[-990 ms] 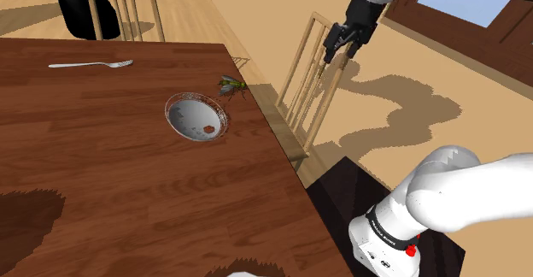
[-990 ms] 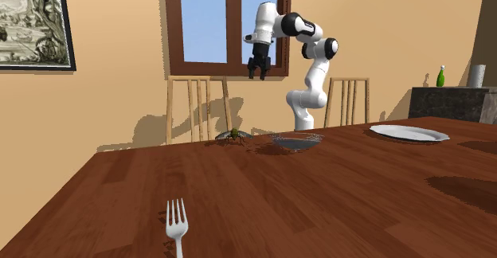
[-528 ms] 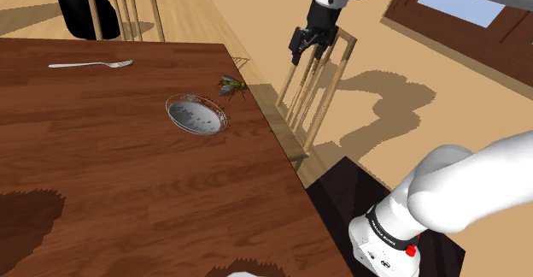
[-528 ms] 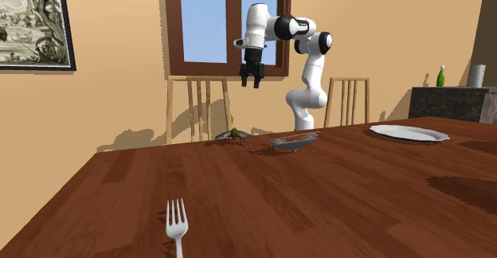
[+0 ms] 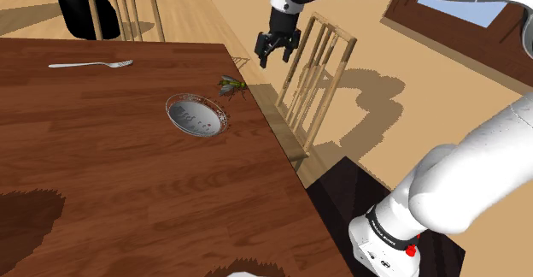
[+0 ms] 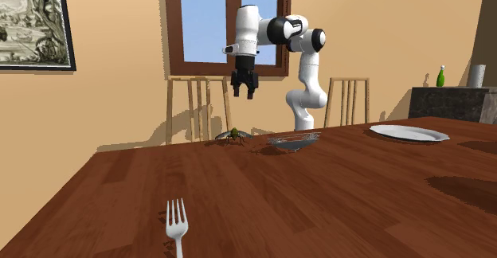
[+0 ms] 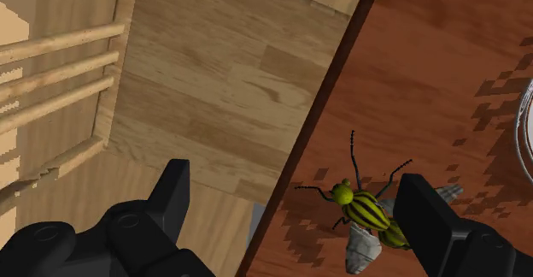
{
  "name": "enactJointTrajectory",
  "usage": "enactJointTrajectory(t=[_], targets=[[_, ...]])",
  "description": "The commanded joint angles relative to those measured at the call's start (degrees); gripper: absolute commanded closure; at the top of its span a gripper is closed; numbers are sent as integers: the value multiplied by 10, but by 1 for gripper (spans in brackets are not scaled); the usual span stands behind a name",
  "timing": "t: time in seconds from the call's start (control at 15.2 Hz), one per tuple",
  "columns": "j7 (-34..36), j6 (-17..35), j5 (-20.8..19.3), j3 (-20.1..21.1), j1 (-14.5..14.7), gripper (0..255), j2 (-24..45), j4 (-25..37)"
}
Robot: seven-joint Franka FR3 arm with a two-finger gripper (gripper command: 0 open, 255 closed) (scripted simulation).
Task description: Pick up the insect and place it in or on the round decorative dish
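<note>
Dark wooden surface (image 5: 102,173) noted: one striped insect (image 5: 231,85) seen at its edge, near one round dish (image 5: 197,114); one fork (image 5: 90,64) well apart. Hand (image 5: 274,59) held above the insect, fingers apart.

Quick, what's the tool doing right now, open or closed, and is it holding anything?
Tool: open, holding nothing, up in the air over the insect at the table edge.

1. Shoulder view: beside the stand (image 5: 329,190), looking down across the table (image 5: 102,173).
2. Second exterior view: low at the table's far end, facing the arm (image 6: 309,85).
3. Wrist view: close above the insect (image 7: 367,220), which all three views share.
</note>
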Motion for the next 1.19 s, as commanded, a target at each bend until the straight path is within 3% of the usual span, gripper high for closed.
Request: enactJointTrajectory(t=[0.0, 0.73, 1.12], targets=[[7, 9, 1, 7, 6, 0, 46, 30], [23, -30, -5, 29, 38, 0, 296, 282], [24, 14, -6, 28, 37, 0, 301, 243]])
